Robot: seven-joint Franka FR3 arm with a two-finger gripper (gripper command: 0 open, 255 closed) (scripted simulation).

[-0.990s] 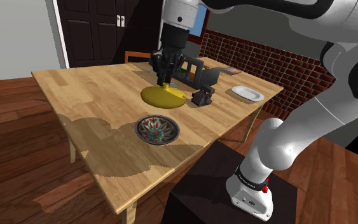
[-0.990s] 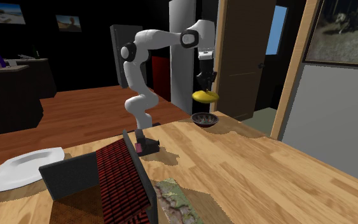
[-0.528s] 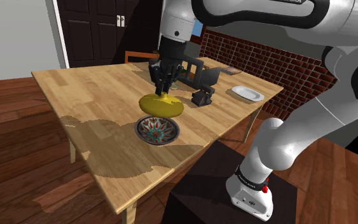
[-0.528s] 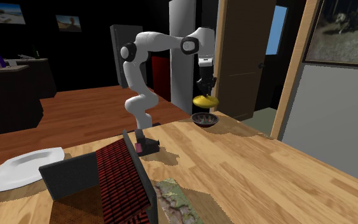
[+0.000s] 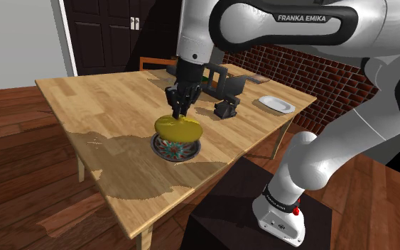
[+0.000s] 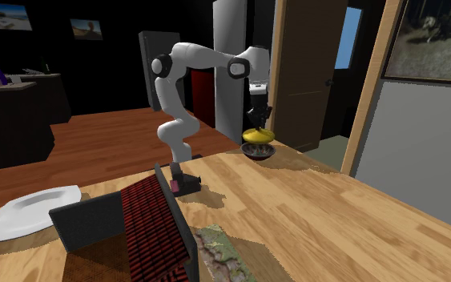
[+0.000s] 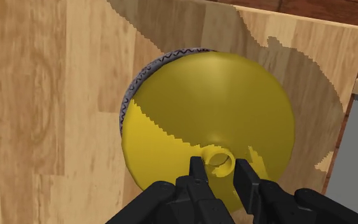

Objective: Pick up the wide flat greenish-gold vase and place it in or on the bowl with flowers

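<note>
The wide, flat yellow-gold vase hung right over the flowered bowl, low enough to cover most of it. I couldn't tell whether its underside touched the rim. From the hand's own camera the vase was a broad yellow disc, with a sliver of the bowl's patterned rim peeking out along the edge farthest from the fingers. The tool had its two black fingers pinched on the vase's short narrow neck, one on each side, gripping it. In the shoulder view the tool pointed straight down from the white arm onto the vase.

From across the table, the vase sat just above the dark bowl near the far edge of the wooden tabletop, with the tool above it.

On the tabletop, a small black object stood near the vase toward the shoulder view's right. A white plate lay farther right, near the brick wall. A dark door stood behind the tabletop.
</note>
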